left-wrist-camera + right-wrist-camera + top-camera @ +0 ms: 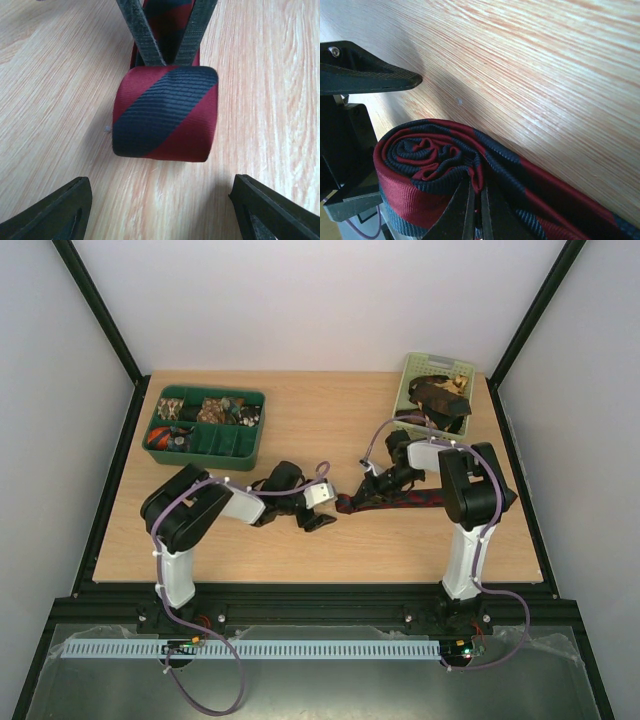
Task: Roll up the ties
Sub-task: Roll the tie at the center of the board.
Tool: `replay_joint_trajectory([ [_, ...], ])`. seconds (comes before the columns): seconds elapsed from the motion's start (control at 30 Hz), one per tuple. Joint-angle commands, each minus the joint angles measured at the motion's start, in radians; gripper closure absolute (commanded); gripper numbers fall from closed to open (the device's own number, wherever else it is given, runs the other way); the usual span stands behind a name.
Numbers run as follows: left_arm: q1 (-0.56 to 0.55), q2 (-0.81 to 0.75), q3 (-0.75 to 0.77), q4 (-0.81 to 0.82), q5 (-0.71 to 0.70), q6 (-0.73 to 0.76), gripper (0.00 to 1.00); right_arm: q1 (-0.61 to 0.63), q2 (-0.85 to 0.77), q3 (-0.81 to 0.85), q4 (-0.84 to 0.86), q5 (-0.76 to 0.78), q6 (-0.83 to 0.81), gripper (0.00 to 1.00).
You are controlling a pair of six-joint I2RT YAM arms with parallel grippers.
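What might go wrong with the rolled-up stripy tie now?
The left hand is open and off the red and navy striped tie, so only the right hand pinches the roll; it may spring loose. The right hand grips the coil's layers, so pulling away might drag them out and unroll it.

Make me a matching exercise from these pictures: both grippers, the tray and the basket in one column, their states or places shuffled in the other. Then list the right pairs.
Column one
1. left gripper
2. right gripper
3. dark green divided tray
4. pale green basket

Column two
A. back right of the table
B. shut on the striped tie roll
C. open, fingers clear of the roll
D. back left of the table

Pairs: 1-C, 2-B, 3-D, 4-A
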Motion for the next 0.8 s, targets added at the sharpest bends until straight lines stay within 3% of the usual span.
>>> replay_joint_trajectory([
  [0.0, -0.028, 0.041, -0.025, 0.086, 0.021, -0.068, 0.20, -0.014, 0.059, -0.053, -0.002, 0.129, -0.003, 0.99],
  [0.2, -0.041, 0.150, 0.046, 0.181, -0.024, -0.159, 0.22, -0.017, 0.069, -0.055, 0.012, 0.112, 0.006, 0.99],
  [0.43, -0.070, 0.214, 0.089, 0.154, -0.055, -0.097, 0.31, -0.018, 0.056, -0.053, 0.010, 0.092, 0.013, 0.99],
  [0.6, -0.067, 0.200, 0.069, 0.102, -0.083, -0.083, 0.60, -0.017, 0.027, -0.060, 0.010, 0.048, 0.018, 0.89],
  [0.77, -0.048, 0.132, 0.036, -0.035, -0.095, -0.053, 0.70, -0.021, -0.017, -0.039, -0.046, 0.020, -0.001, 0.71],
])
